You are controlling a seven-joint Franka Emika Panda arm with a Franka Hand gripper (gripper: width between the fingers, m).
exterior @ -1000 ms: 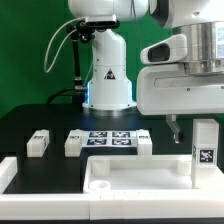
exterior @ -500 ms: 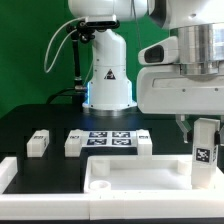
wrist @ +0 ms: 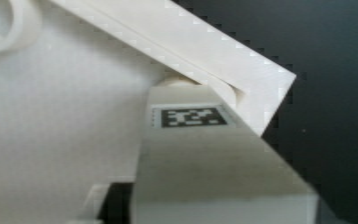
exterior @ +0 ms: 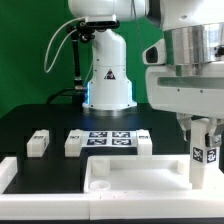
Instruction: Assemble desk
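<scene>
No writing can be read; the leg (exterior: 203, 140) bears a black-and-white square tag (exterior: 203, 154), the marker board (exterior: 110, 138) several, and the robot base (exterior: 107, 80) a warning triangle. The gripper (exterior: 203, 127) is clamped on the leg's top, holding it upright at a corner of the tabletop (exterior: 140, 166), four o'clock in the exterior view. Other legs (exterior: 38, 142) lie flat on the black table (exterior: 30, 120) at nine o'clock from the marker board, with a green backdrop (exterior: 25, 50) behind

One tabletop (exterior: 140, 163), one marker board (exterior: 110, 139), one upright leg (exterior: 204, 152), and three lying legs (exterior: 38, 142), the third perhaps doubtful.
</scene>
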